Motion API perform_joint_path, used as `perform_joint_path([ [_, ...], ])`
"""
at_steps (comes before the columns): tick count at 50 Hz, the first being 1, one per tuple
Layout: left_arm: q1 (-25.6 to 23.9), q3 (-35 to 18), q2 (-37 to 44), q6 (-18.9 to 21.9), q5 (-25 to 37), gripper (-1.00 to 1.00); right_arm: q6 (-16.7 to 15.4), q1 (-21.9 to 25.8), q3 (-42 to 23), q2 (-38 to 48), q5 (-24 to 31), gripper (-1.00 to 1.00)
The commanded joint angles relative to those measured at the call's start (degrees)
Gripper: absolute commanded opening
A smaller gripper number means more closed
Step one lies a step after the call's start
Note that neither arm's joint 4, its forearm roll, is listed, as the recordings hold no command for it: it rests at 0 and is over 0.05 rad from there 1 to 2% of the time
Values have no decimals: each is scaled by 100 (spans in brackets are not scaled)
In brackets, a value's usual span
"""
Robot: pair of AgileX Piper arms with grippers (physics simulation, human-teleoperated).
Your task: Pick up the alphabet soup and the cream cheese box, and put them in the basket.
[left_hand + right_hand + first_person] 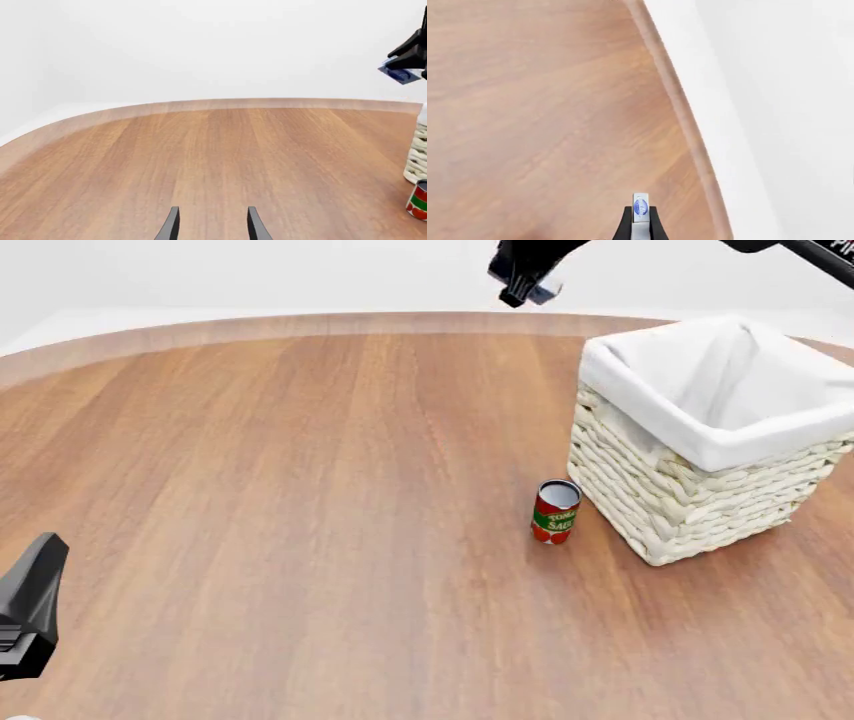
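Wood-grain table [294,490] runs out to a pale far edge under blank white walls. Over that far edge my right gripper [523,290] is clenched on the cream cheese box [640,209], held high in the air. From the right wrist view I see it edge-on between my fingers, its long axis running out along them, blue oval showing. What matters now is that the basket [694,500] sits to the right and nearer than the box, well below it, so I judge the carry must go rightward and toward me before letting go. My left gripper [211,225] hovers released at the near left, far from everything. Beside the basket stands a tomato can [555,512]; I cannot see the alphabet soup anywhere
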Motion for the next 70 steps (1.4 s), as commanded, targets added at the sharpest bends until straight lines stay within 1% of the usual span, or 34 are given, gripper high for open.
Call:
perform_joint_path([
  [1,1,0,1,-2,0,100,697,-401,-401,-119,12,-100],
  [3,0,0,-1,2,0,100,710,-463,-250,-189,-73,-100],
  [5,-1,0,1,-1,0,100,797,-521,-202,-232,-112,-100],
  [7,0,0,0,0,0,100,993,-623,-272,-260,-121,-100],
  [8,0,0,2,-1,0,100,993,-623,-274,-259,-120,-100],
  [10,-2,0,0,1,0,100,1169,-747,-340,-282,-140,-100],
  [14,-1,0,1,0,0,100,1352,-847,-240,-381,-226,-100],
  [15,0,0,-1,1,0,100,1473,-887,-276,-389,-232,-100],
  [17,0,0,1,-2,0,100,1549,-940,-243,-421,-283,-100],
  [18,0,0,1,-2,0,100,1653,-985,-269,-426,-293,-100],
  [21,-1,0,0,-1,0,100,1733,-1045,-245,-453,-344,-100],
  [23,1,0,-2,2,0,100,1976,-1085,-347,-473,-330,-100],
  [27,1,0,-1,-2,0,100,2363,-1188,-477,-529,-344,-100],
  [29,0,0,-1,2,0,100,2501,-1262,-459,-559,-386,-100],
  [33,0,0,1,-2,0,100,2780,-1355,-278,-686,-547,-100],
  [35,0,0,0,1,0,100,2873,-1443,-156,-762,-723,-100],
  [36,-1,0,1,2,0,100,3015,-1453,-101,-801,-763,-100],
  [40,0,0,1,-2,0,100,3354,-1581,16,-892,-935,-100],
  [42,-2,0,0,2,0,100,3459,-1687,65,-911,-1019,-100],
  [43,0,0,0,1,0,100,3469,-1756,190,-956,-1155,-100],
  [44,1,0,0,-1,0,100,3548,-1831,223,-977,-1225,-100],
  [46,0,0,2,-3,-1,100,3825,-1879,358,-1045,-1332,-100],
  [49,-1,0,0,1,0,100,3972,-1985,622,-1138,-1531,-100],
  [51,0,0,0,-3,0,100,3992,-2053,873,-1221,-1718,-100],
  [52,0,0,0,-3,0,100,4209,-2076,1008,-1280,-1816,-100],
  [55,-1,0,0,0,0,100,4459,-2138,1311,-1365,-2000,-100],
  [57,0,0,0,-2,0,100,4577,-2270,1479,-1388,-2161,-100],
  [59,1,0,-1,0,0,100,4850,-2310,1683,-1463,-2319,-100],
  [61,-1,0,0,1,0,100,4878,-2352,1897,-1523,-2475,-100],
  [63,0,0,2,-1,0,100,4973,-2411,2092,-1565,-2622,-100],
  [64,0,0,2,-2,0,100,4961,-2433,2194,-1591,-2697,-100],
  [66,0,0,0,1,0,100,5074,-2506,2354,-1620,-2825,-100],
  [67,-1,0,0,1,0,100,5067,-2533,2429,-1630,-2875,-100],
  [70,0,0,1,-2,0,100,5200,-2635,2549,-1646,-2989,-100],
])
